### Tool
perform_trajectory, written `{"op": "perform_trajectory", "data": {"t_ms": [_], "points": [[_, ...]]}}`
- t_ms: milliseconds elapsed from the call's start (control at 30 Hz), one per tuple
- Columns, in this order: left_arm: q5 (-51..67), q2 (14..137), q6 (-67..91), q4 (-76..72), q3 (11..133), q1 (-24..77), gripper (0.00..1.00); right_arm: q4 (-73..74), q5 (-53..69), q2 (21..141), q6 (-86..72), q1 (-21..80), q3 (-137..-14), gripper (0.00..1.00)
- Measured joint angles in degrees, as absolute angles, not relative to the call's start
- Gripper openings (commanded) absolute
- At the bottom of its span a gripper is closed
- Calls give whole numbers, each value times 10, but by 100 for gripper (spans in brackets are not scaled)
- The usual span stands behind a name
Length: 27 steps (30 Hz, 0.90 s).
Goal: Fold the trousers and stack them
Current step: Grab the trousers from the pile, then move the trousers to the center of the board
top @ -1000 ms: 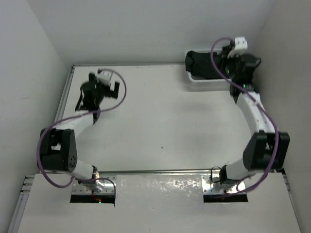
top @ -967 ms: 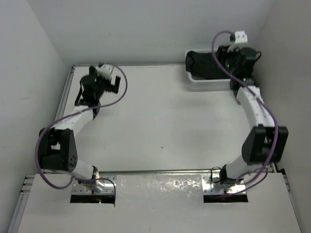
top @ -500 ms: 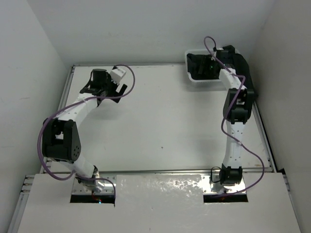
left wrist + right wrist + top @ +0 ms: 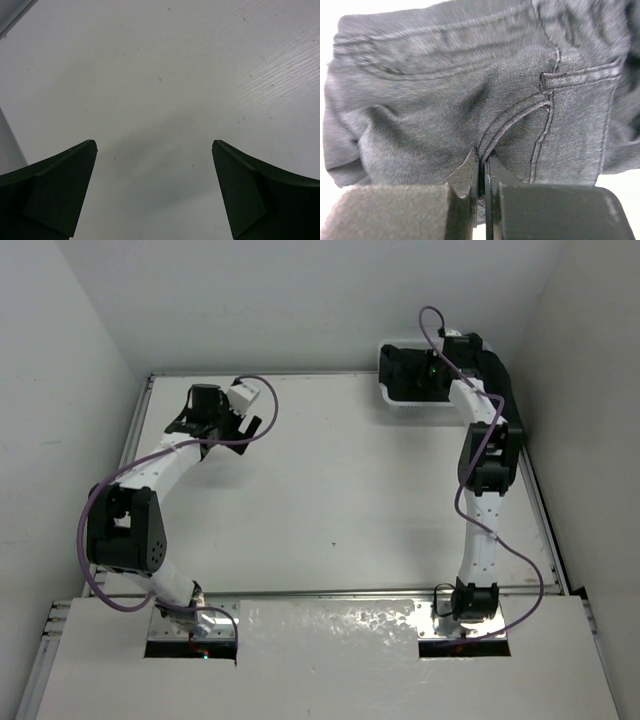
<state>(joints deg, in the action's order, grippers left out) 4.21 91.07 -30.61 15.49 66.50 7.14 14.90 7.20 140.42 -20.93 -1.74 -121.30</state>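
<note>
Since a second ago the right arm has straightened from its bent-out elbow pose and now reaches straight up the right side of the bench. The left arm has turned its wrist in a little at the far-left corner.

- The right hand is down in the white basket at the far right. Its jaws are pinched together on a ridge of the trousers, right at the curved seam beside the stitched back pocket.
- The trousers are bunched in the basket and none of the cloth is on the bench yet.
- The left hand has its jaws wide apart, holds nothing, and hovers over bare bench.

Step in hand, as I read it: pull the trousers out of the basket.

- The bite looks thin, only a fold of cloth between the pads, so don't jerk it.
- Lift straight up and slowly until the cloth hangs free of the rim, then carry it towards mid-bench.
- Watch the basket. It looks light and may ride up or slide if a leg snags. If it moves, stop and lower.
- You're holding near the seat, so expect both legs to trail. Give them enough height to clear the rim.
- Keep the left hand open and bring it in to take the waistband once the cloth is out.
</note>
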Motion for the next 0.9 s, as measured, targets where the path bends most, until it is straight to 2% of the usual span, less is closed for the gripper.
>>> {"op": "perform_trajectory", "data": {"t_ms": [200, 667, 900], "points": [[40, 904, -307, 152, 648, 71, 98, 121, 67, 1321, -205, -17, -1207, 0], [71, 860, -246, 139, 646, 71, 99, -61, 126, 925, -196, 0, -1183, 0], [92, 857, -191, 161, 700, 66, 99, -168, 193, 849, -250, 77, -1220, 0]]}}
